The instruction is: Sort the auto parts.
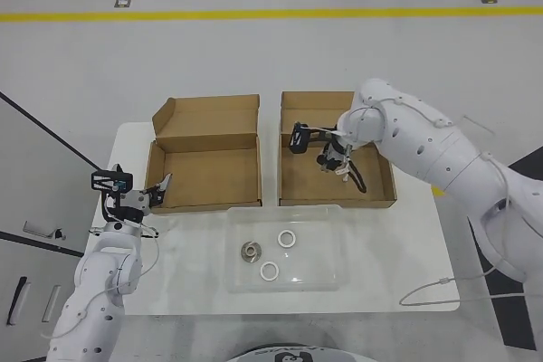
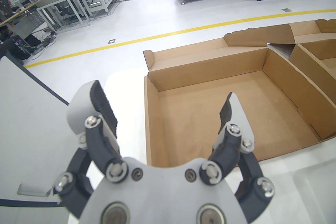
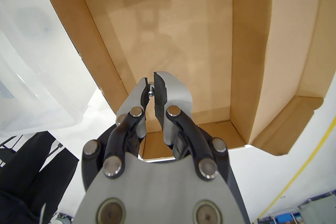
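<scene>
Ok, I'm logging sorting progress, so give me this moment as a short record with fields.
right gripper: shut on a small silver bolt, over the inside of the right brown cardboard box
left gripper: open, holding nothing, at the edge of the left brown cardboard box
clear plastic tray: holds two white rings and one grey metal round part

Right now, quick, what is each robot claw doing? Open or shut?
Left gripper: open, holding nothing.
Right gripper: shut on a small silver metal bolt, above a brown cardboard box.
</scene>
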Robot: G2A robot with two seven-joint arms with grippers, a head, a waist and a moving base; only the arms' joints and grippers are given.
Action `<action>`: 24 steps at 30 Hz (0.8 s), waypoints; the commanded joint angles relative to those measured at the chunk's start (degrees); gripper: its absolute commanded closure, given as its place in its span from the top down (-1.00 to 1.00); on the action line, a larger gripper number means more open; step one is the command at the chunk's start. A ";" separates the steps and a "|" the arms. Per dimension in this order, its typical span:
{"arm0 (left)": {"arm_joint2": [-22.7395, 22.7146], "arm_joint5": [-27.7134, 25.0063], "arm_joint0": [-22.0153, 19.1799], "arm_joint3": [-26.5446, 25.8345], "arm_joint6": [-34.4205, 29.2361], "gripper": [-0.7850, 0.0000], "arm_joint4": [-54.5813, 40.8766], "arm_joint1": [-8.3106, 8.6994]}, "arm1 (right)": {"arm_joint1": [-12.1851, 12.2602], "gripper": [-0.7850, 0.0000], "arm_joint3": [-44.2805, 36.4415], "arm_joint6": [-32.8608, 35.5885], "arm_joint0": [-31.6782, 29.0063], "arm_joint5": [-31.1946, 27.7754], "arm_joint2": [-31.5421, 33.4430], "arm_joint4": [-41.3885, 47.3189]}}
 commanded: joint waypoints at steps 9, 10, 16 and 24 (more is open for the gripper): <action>0.00 0.00 0.00 0.00 0.00 1.00 0.00 0.00 | -1.38 -1.00 4.76 -1.87 -1.77 -1.86 0.00 -1.63; 0.00 0.00 0.00 0.00 0.00 1.00 0.00 0.00 | -1.57 -1.00 5.34 -2.11 -1.89 -2.10 0.00 -2.00; 0.00 0.00 0.00 0.00 0.00 1.00 0.00 0.00 | -2.81 -1.00 9.00 -3.62 -2.42 -3.60 0.00 -3.59; 0.00 0.00 0.00 0.00 0.00 1.00 0.00 0.00 | -4.43 -1.00 12.89 -5.32 -3.22 -5.30 0.00 -5.64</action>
